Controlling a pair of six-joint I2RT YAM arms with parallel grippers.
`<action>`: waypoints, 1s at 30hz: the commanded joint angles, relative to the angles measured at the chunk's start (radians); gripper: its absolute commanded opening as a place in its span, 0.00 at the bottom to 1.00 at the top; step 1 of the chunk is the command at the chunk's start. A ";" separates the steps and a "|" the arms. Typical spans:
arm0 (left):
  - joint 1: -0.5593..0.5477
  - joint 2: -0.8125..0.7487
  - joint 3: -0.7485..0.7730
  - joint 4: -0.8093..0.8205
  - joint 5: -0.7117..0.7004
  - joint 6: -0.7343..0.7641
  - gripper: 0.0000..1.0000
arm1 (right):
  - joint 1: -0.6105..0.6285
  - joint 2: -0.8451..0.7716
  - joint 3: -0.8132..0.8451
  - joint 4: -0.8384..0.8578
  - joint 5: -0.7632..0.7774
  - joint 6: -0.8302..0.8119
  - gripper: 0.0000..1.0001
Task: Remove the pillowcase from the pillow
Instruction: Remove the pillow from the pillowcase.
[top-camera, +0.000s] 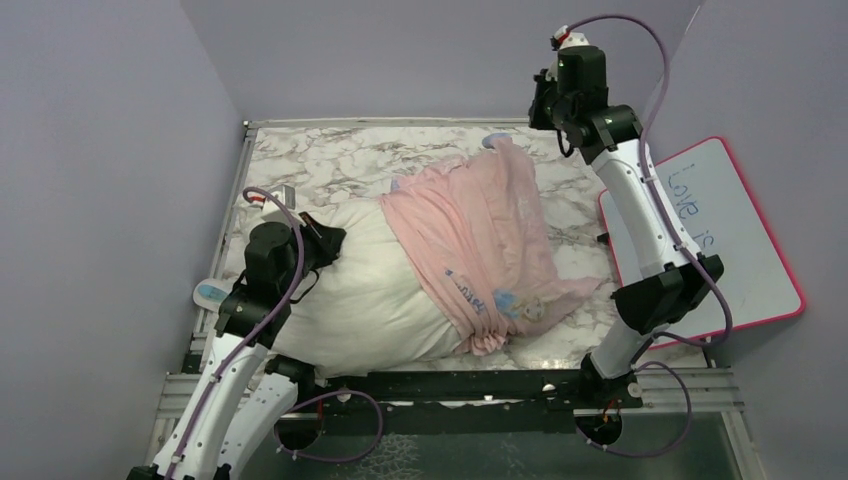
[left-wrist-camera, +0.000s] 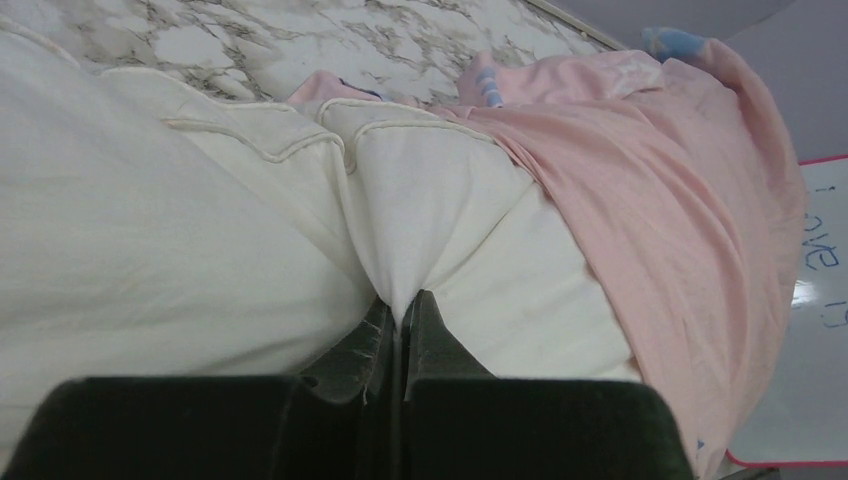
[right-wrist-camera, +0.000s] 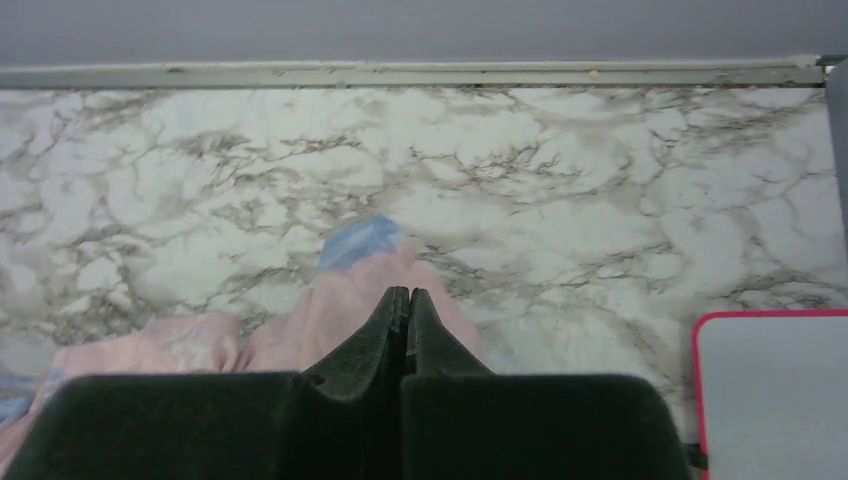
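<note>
The white pillow (top-camera: 350, 290) lies across the left and middle of the marble table. The pink pillowcase (top-camera: 480, 240) is bunched over its right half, with a blue print patch near the front. My left gripper (top-camera: 335, 240) is shut on a pinch of the pillow's white fabric at its bare left end, as the left wrist view shows (left-wrist-camera: 400, 300). My right gripper (top-camera: 512, 140) is empty, high above the table's far right corner. In the right wrist view the pink cloth (right-wrist-camera: 330, 310) lies on the table beyond the gripper (right-wrist-camera: 405, 292) and a blue tip sticks out past it.
A pink-framed whiteboard (top-camera: 720, 230) with writing lies at the table's right edge, next to the right arm. A small blue and white object (top-camera: 208, 295) sits at the left edge. A metal rail (right-wrist-camera: 400, 75) and the wall border the far side.
</note>
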 joint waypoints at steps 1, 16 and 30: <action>0.008 -0.005 0.031 -0.077 -0.038 0.040 0.00 | -0.039 0.002 0.023 0.034 -0.037 -0.019 0.05; 0.008 -0.084 -0.008 -0.013 0.164 0.070 0.00 | 0.065 0.492 0.519 -0.173 -0.807 -0.106 0.86; 0.008 -0.130 -0.049 -0.040 0.116 0.037 0.00 | 0.137 0.449 0.205 -0.223 -0.611 -0.152 0.47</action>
